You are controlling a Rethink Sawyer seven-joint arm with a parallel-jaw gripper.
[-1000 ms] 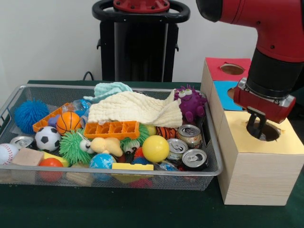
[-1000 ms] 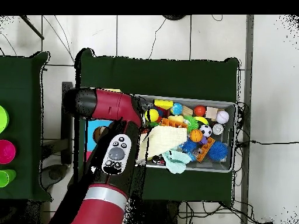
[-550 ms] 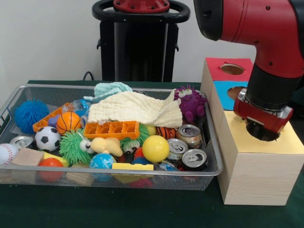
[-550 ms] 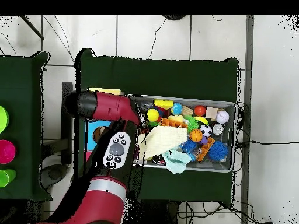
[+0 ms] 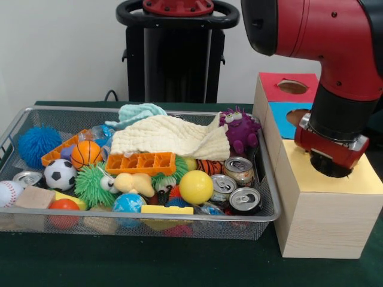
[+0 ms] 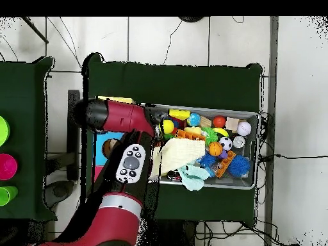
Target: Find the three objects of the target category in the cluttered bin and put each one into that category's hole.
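Gripper [image 5: 331,169] sits down inside the round hole [image 5: 335,170] of the yellow-topped box [image 5: 326,203], so you see only its red and silver wrist collar over the opening. You cannot tell how far it is open or whether it has hold of anything. The red arm [image 5: 323,36] drops into the front view from the upper right. In the overhead view it covers most of the boxes.

Behind the yellow-topped box you have a blue-topped box [image 5: 286,116] and, farthest back, a red-topped box [image 5: 287,86], each with its own hole. All three stand in a row just right of the wire bin [image 5: 143,222].

Look in the bin's near right corner and you find three drink cans [image 5: 238,185] packed close together, upright with their pull-tab tops showing. A fourth can [image 5: 27,177] lies at the near left beside the soccer ball [image 5: 60,174]. A yellow ball [image 5: 195,186] rests just left of the three cans.

A cream cloth [image 5: 170,137] is spread across the far middle, with a pale teal cloth [image 5: 140,112] behind it and a purple plush monster [image 5: 240,130] at its right end. An orange tray [image 5: 141,162] lies in front of the cloth. You also have a blue spiky ball [image 5: 37,144] at far left, a small basketball [image 5: 86,154], a green spiky ball [image 5: 93,186] and a baseball [image 5: 8,192].
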